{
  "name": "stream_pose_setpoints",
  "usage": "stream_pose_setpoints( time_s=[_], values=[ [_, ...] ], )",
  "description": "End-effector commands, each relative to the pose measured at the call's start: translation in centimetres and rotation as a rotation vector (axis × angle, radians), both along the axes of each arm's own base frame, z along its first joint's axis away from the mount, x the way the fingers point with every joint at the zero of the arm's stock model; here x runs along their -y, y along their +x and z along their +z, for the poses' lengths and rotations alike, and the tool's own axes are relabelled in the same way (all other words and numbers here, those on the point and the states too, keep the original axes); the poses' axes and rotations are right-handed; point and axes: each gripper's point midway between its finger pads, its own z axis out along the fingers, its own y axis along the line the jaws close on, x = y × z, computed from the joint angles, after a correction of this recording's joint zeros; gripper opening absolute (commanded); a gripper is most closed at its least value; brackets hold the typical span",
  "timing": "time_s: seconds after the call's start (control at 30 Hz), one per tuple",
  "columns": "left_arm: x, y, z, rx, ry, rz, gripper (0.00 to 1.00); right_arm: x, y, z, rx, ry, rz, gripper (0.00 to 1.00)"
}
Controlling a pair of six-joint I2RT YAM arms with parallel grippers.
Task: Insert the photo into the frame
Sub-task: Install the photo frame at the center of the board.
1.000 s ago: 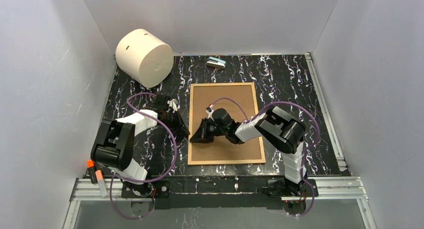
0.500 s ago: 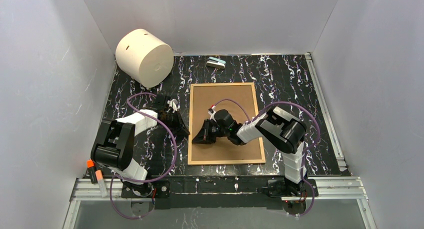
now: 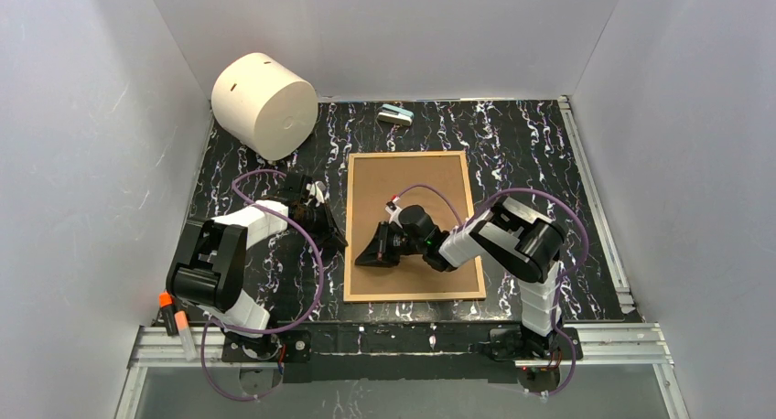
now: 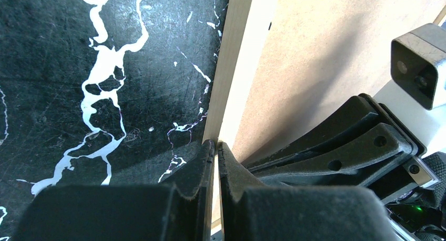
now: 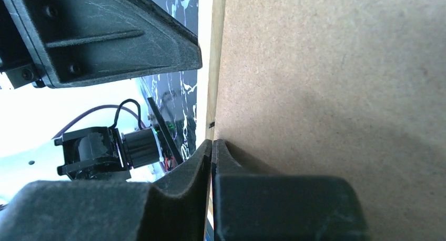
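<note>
The frame lies back-up on the table; we see no photo. Our left gripper and right gripper are both pinched closed on nothing we can see, tips at its left rail, close together. Prying there, we risk colliding or skidding the frame.

The top camera looked steeply down from above and behind the arm bases, with the frame mid-view on the desk. Both wrist cameras sat very close at the frame's left edge, looking along the left end effector and the right end effector. They shared that wooden edge.
</note>
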Motion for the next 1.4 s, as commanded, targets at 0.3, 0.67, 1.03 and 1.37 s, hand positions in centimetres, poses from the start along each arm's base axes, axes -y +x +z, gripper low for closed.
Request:
stream_pose_setpoints(
  time_s=[0.3, 0.67, 1.03, 1.37],
  values=[
    [-3.3, -4.7, -5.2, -0.169, 0.211, -0.018, 0.01, -1.6, 1.1, 2.3, 0.051, 0.102, 0.004, 0.11],
    [-3.2, -4.7, -5.3, -0.171, 0.212, -0.02, 0.01, -1.9, 1.1, 1.8, 0.041, 0.102, 0.012, 0.11],
    [-3.2, -4.7, -5.3, -0.172, 0.209, -0.022, 0.01, -2.1, 1.2, 1.4, 0.028, 0.106, 0.012, 0.09],
    [-3.2, -4.8, -5.2, -0.172, 0.206, -0.022, 0.01, -2.0, 1.0, 1.2, 0.007, 0.136, -0.002, 0.03]
  ],
)
